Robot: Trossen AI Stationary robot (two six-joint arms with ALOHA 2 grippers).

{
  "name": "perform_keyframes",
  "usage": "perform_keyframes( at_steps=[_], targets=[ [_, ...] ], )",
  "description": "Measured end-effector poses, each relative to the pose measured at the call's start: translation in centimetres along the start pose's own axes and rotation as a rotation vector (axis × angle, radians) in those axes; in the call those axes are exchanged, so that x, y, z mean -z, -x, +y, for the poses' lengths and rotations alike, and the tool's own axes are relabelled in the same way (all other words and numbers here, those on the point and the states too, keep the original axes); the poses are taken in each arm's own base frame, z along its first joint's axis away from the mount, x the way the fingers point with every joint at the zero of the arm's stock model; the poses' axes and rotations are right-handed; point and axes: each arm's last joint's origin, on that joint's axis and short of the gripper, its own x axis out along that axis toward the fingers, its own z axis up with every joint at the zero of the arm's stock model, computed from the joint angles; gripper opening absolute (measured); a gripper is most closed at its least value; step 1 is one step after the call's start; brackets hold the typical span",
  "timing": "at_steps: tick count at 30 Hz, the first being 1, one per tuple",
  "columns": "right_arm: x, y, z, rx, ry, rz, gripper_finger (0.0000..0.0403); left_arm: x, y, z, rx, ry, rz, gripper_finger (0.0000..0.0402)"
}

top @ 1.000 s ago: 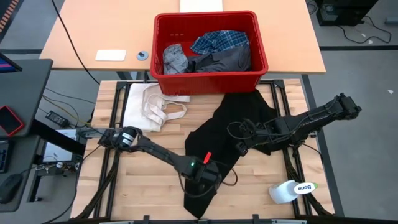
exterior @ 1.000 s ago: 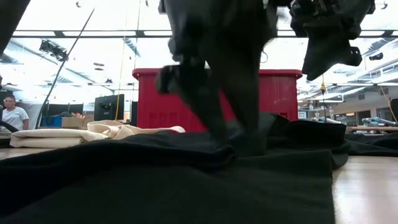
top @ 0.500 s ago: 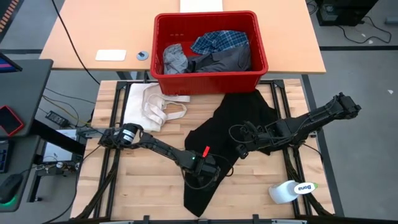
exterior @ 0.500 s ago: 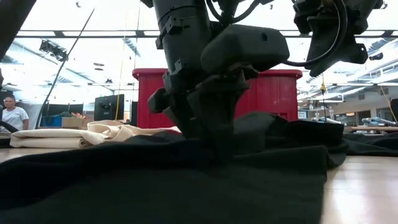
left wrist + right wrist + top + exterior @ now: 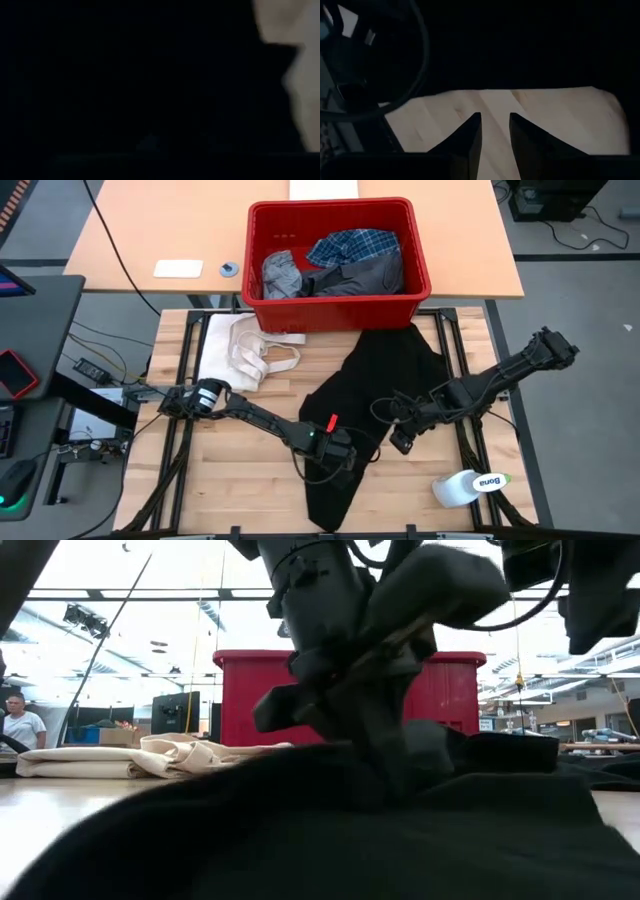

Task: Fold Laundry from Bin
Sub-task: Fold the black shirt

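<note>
The large black garment [image 5: 385, 370] lies spread on the wooden table, running from below the bin toward the near edge; it fills the foreground of the low view [image 5: 300, 840]. My left gripper [image 5: 335, 458] stands on its near half, shut on the cloth. My right gripper [image 5: 403, 442] hovers open over bare wood just off the garment's right edge, with nothing between its fingers [image 5: 470, 135]. The red bin [image 5: 340, 312] stands beyond the table's far edge and holds a plaid shirt [image 5: 355, 248] and grey garments [image 5: 285, 275]. My left gripper pinches the black garment's near half [image 5: 400, 790] between its two fingers, coming steeply from above. The cloth is gathered into a hump around the fingertips while the rest lies on the table. How many layers it has, I cannot tell.
A cream-white cloth with strap loops [image 5: 240, 350] lies at the table's far left. A white bottle [image 5: 468, 486] stands upright at the near right corner. Bare wood shows at the near left. A person [image 5: 18, 722] stands far off in the room.
My left gripper has sunk onto the black garment and shut on it; the cloth around it has bunched up. My right gripper has gone toward the near right, off the garment and over bare wood, turning a little, still open.
</note>
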Motion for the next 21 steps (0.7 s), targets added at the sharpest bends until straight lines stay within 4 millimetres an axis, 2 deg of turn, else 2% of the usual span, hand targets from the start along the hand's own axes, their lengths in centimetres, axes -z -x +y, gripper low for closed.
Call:
perform_keyframes(
  at_steps=[3, 7, 12, 18, 21],
  targets=[
    [0.4, -0.6, 0.3, 0.008, 0.080, 0.004, 0.0105, -0.1, 0.1, -0.5, 0.076, 0.036, 0.026, 0.0009],
    [1.0, -3.7, 0.0, -0.063, 0.197, 0.068, 0.0081, 0.1, 0.2, -0.9, 0.136, 0.095, 0.077, 0.0011],
    [1.5, -7.1, 0.6, -0.184, 0.365, -0.007, 0.0049, 0.3, 0.3, -1.2, 0.146, 0.154, 0.084, 0.0016],
    [2.0, -8.7, 1.7, -0.224, 0.400, -0.055, 0.0031, 0.1, 1.6, -2.3, 0.236, 0.183, 0.048, 0.0017],
    [2.3, -9.6, 1.5, -0.169, 0.419, -0.059, 0.0030, 0.0, 2.1, -2.4, 0.240, 0.178, 0.041, 0.0018]
  ],
)
